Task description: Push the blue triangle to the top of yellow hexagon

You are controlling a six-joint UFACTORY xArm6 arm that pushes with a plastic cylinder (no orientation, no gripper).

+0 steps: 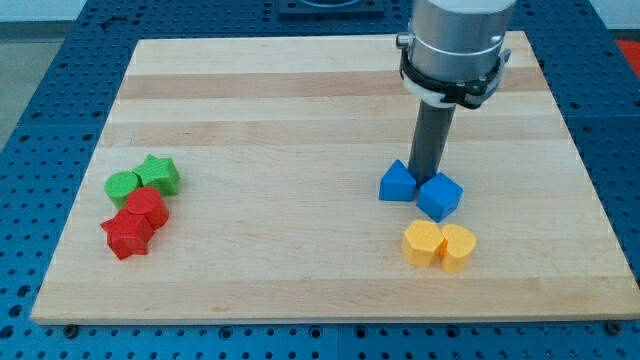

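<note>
The blue triangle lies right of the board's middle. A blue cube touches it on its right. Below them sit the yellow hexagon and a yellow heart, side by side and touching. My tip comes down just above the gap between the triangle and the cube, touching or nearly touching both. The triangle is up and a little to the left of the hexagon, with a small gap between them.
At the view's left a cluster: a green round block, a green star, a red round block and a red star. The wooden board lies on a blue perforated table.
</note>
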